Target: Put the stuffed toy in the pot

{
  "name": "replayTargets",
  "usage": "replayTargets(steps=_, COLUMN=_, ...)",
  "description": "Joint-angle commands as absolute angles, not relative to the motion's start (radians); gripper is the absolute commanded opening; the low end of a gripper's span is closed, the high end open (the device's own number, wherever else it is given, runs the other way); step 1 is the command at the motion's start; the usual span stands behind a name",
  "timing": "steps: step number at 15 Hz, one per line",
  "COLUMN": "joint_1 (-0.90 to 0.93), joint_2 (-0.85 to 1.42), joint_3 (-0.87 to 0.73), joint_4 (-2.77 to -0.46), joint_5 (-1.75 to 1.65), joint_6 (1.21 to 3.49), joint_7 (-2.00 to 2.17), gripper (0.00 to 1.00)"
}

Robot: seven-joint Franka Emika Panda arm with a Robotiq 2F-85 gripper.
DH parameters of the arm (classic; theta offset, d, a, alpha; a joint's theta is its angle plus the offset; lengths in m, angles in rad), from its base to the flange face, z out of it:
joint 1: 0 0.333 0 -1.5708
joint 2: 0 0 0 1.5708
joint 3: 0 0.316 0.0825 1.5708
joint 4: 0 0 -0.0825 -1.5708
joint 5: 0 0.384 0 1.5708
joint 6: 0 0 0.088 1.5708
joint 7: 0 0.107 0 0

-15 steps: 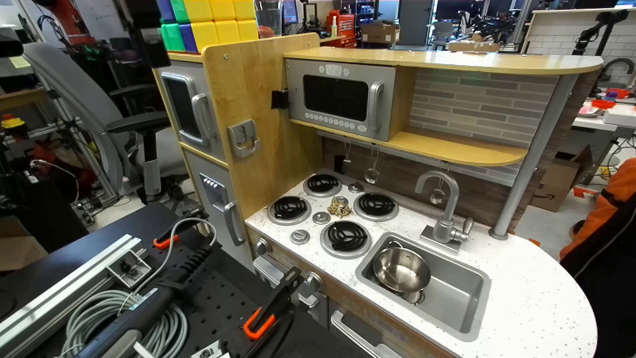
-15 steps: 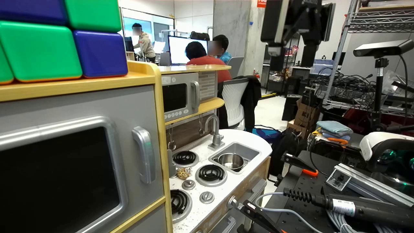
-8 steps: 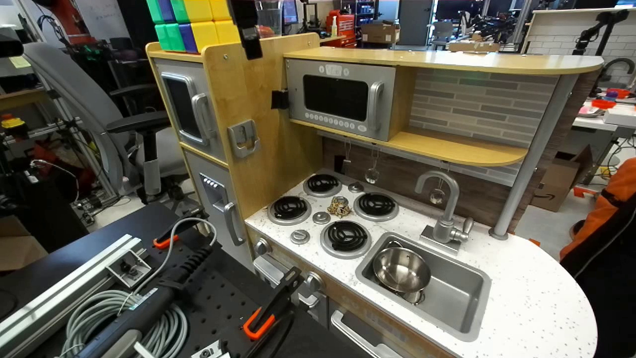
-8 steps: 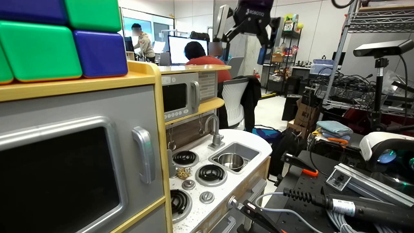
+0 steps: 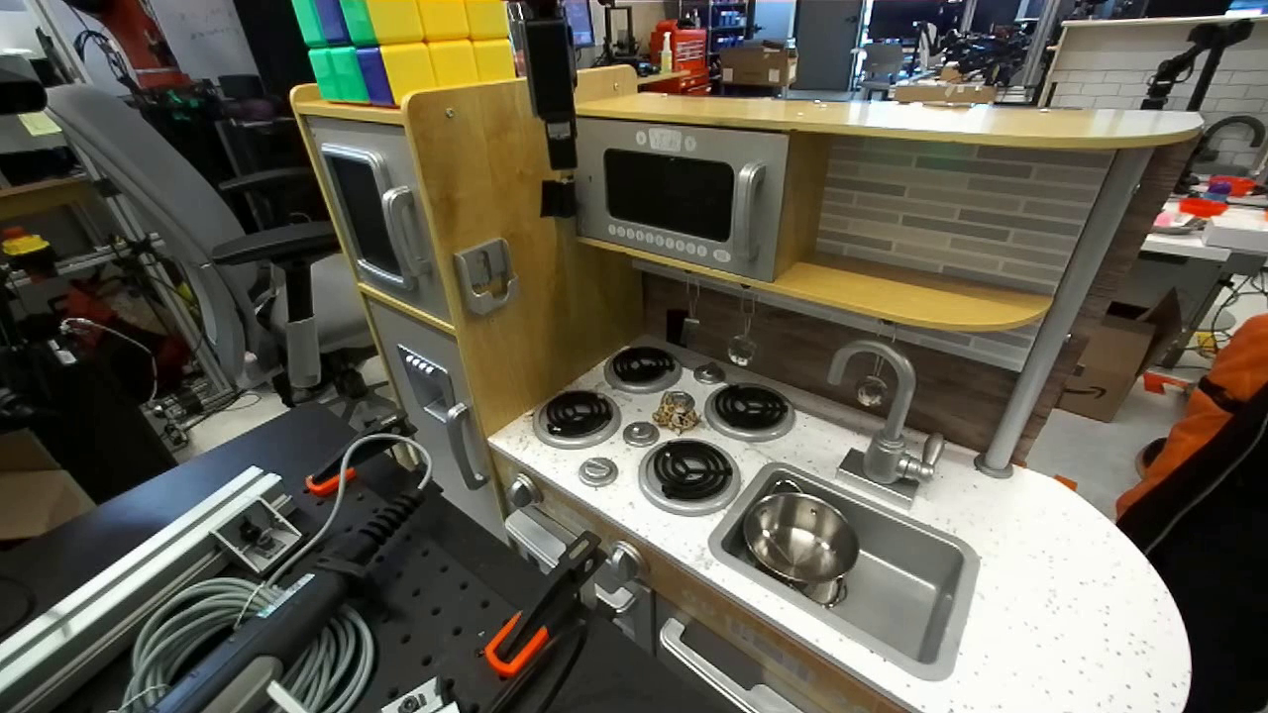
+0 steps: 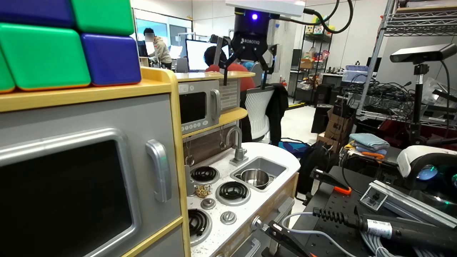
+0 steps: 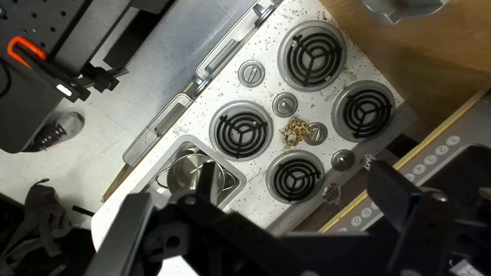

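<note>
The stuffed toy [image 7: 294, 131], small and tan with dark spots, lay on the white speckled worktop [image 5: 1070, 594] among the four burners [image 7: 240, 132], directly beside a grey control knob [image 7: 318, 134]; contact with the knob could not be determined. The pot [image 5: 800, 538], a round, two-handled vessel of shiny silver metal, stood in the sink basin [image 5: 906, 604] at the end nearest the burners, its opening facing upward

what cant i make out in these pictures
Pot: wrist view, partly behind one of the jaws.
Stuffed toy: face too small to make out in both exterior views.
Burner: in an exterior view, partly hidden by the wooden panel.
Coloured blocks: cut off by the top edge in both exterior views.
Label: in an exterior view, print too small.
</note>
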State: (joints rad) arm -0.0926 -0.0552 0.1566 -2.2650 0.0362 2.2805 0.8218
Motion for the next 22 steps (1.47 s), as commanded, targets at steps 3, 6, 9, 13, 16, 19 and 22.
replayTargets(steps=3, joint_1=-0.053, joint_2=-0.021, joint_3=0.112, joint_4=-2.251, joint_5=0.011, joint_6=2.297, joint_7=0.865, gripper=1.00)
replayTargets(steps=6, joint_1=-0.048, joint_2=0.047, joint_3=0.086, joint_4=-2.256, joint_5=-0.068, joint_6=2.349, joint_7=0.929, gripper=1.00)
replayTargets(steps=9, joint_1=-0.035, joint_2=0.145, joint_3=0.048, joint_4=-2.247, joint_5=-0.180, joint_6=2.420, joint_7=0.927, gripper=1.00)
replayTargets(steps=13, joint_1=0.008, joint_2=0.310, joint_3=-0.004, joint_4=-2.184, joint_5=-0.235, joint_6=2.544, joint_7=0.906, gripper=1.00)
replayTargets(steps=16, joint_1=0.062, joint_2=0.434, joint_3=-0.049, joint_4=-2.103, joint_5=-0.220, joint_6=2.629, joint_7=0.933, gripper=1.00)
replayTargets(steps=19, joint_1=0.123, joint_2=0.558, joint_3=-0.104, joint_4=-1.998, joint_5=-0.199, joint_6=2.694, joint_7=0.969, gripper=1.00)
replayTargets(steps=22, joint_1=0.163, joint_2=0.669, joint_3=-0.143, joint_4=-1.892, joint_5=-0.168, joint_6=2.728, joint_7=1.002, gripper=1.00)
